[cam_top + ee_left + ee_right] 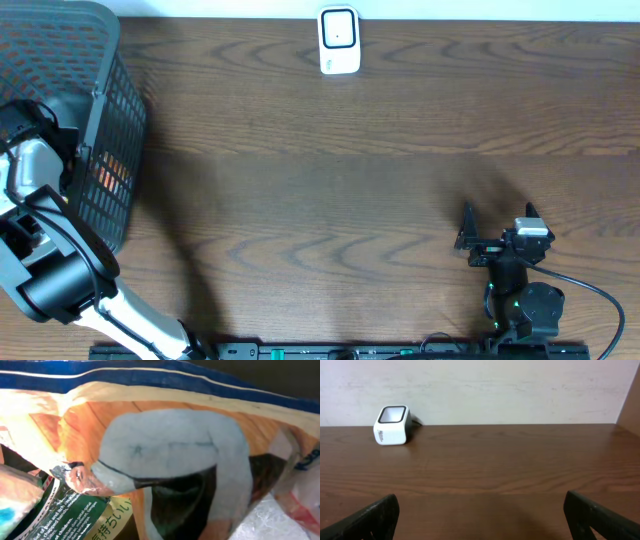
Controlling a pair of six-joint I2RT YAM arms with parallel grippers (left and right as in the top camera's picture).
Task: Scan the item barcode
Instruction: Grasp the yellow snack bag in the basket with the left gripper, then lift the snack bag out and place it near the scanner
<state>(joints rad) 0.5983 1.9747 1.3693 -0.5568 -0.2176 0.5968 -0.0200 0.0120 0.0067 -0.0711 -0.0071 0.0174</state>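
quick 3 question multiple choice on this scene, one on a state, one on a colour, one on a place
1. What state is the right pincer in?
A. shut on a cup
B. open, nothing between its fingers
C. shut and empty

2. What colour is the basket?
A. white
B. red
C. dark grey

3. Where does the white scanner stand?
A. at the far edge of the table, near the middle
B. inside the basket
C. right beside the right pincer

Answers:
1 B, the right wrist view shows its fingers wide apart over bare wood.
2 C, its mesh walls show dark grey in the overhead view.
3 A, it stands at the top middle of the overhead view, apart from both arms.
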